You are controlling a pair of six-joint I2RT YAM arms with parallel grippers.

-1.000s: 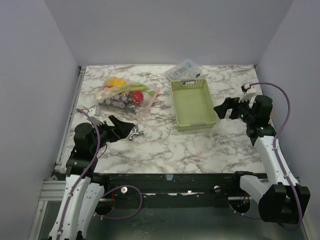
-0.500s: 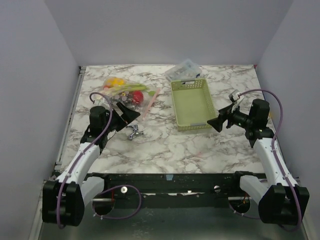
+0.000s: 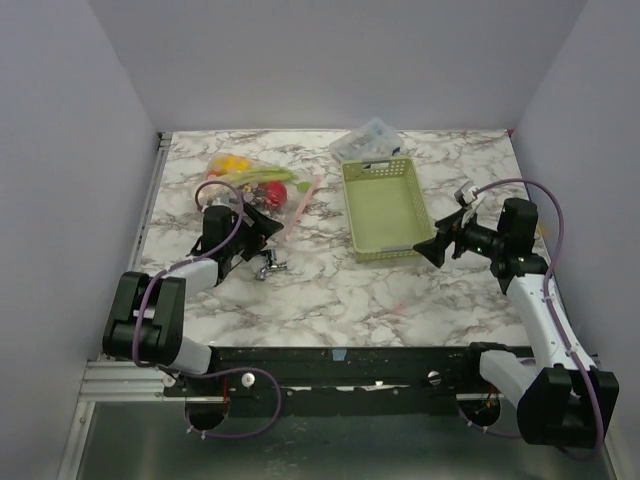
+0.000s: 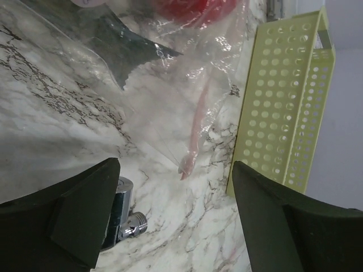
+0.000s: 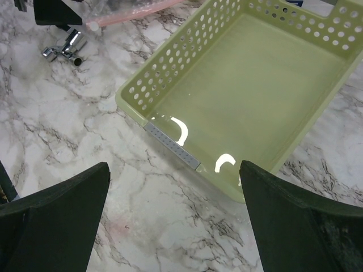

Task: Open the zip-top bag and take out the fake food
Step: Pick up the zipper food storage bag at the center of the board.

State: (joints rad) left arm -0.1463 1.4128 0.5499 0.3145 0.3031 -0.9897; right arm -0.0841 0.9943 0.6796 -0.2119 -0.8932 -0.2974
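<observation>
Left claw [image 3: 266,226] released and empty, poised over the near corner of the zip-top bag [image 3: 255,185], which lies at the far left of the surface [image 3: 340,300] with the fake food [image 3: 243,172] inside; no piece lies outside it, so opening and emptying both appear to remain. The right claw [image 3: 430,243], likewise released, hangs at the near right corner of the green basket [image 3: 347,200]; a clear box [image 3: 368,140] sits behind the basket, and bare marble lies between bag and basket. Left wrist view: the pink zip strip [image 4: 198,122] runs toward the spread jaws, its end just ahead of them; a metal fitting [image 4: 127,222] sits beside the left finger. Right wrist view: jaws wide above the basket's near rim, marble open below.
</observation>
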